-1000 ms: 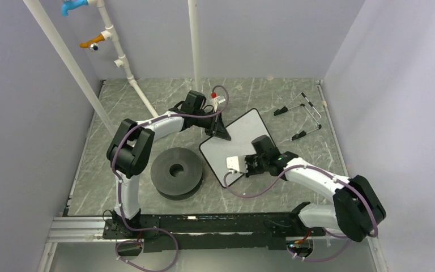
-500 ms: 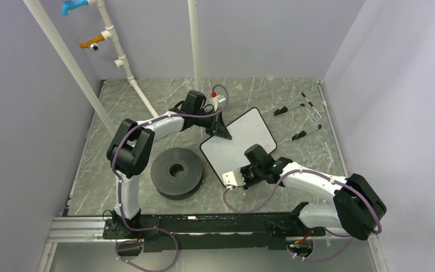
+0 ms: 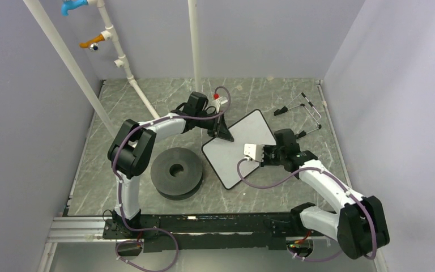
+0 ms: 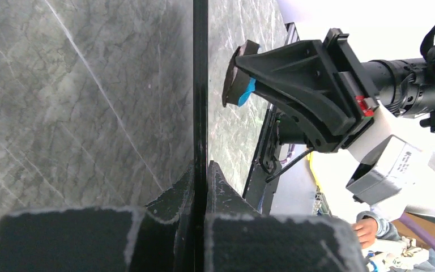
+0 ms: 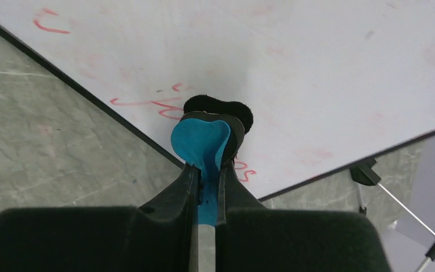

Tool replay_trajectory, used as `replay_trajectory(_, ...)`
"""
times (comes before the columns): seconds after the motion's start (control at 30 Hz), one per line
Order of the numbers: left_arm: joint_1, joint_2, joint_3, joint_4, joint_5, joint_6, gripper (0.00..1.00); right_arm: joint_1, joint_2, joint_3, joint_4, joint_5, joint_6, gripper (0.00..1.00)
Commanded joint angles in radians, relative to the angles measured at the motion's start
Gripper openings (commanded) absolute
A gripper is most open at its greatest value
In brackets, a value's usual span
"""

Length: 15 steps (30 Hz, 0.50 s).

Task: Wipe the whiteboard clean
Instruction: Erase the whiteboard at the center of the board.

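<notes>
The whiteboard (image 3: 232,150) lies tilted on the table right of the black disc. My left gripper (image 3: 224,132) is shut on its far-left edge; the left wrist view shows the board edge-on as a thin black line (image 4: 200,85) between the shut jaws (image 4: 200,173). My right gripper (image 3: 271,155) is shut on the blue-and-black eraser (image 5: 205,141), whose black felt presses on the board (image 5: 294,56) near its right edge. Red handwriting (image 5: 153,104) remains around the eraser, with another stroke (image 5: 50,26) farther along the edge. The eraser (image 4: 242,90) also shows in the left wrist view.
A black disc (image 3: 176,171) with a centre hole sits left of the board. Thin black-and-wire items (image 3: 300,107) lie at the back right. White pipes (image 3: 129,73) stand at the back left. Walls close in both sides.
My right gripper has moved the eraser a short way toward the back right. The board has shifted slightly. The left gripper keeps its hold.
</notes>
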Motion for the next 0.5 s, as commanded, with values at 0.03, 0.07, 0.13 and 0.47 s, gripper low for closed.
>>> replay_trajectory(0.03,-0.011,-0.069,0.032,0.063,0.074,-0.057,0.0,-0.017,-0.036,0.018,-0.077,-0.153,-0.053,0.0)
replay_trajectory(0.07,-0.013,-0.065,0.035,0.068,0.073,-0.065,0.0,0.006,-0.035,0.008,-0.084,-0.177,-0.053,0.0)
replay_trajectory(0.13,-0.017,-0.063,0.036,0.08,0.072,-0.084,0.0,0.115,-0.015,-0.017,-0.091,-0.16,-0.054,0.0)
replay_trajectory(0.47,-0.031,-0.083,0.009,0.11,0.062,-0.141,0.0,0.245,0.049,-0.031,-0.031,-0.044,-0.011,0.0)
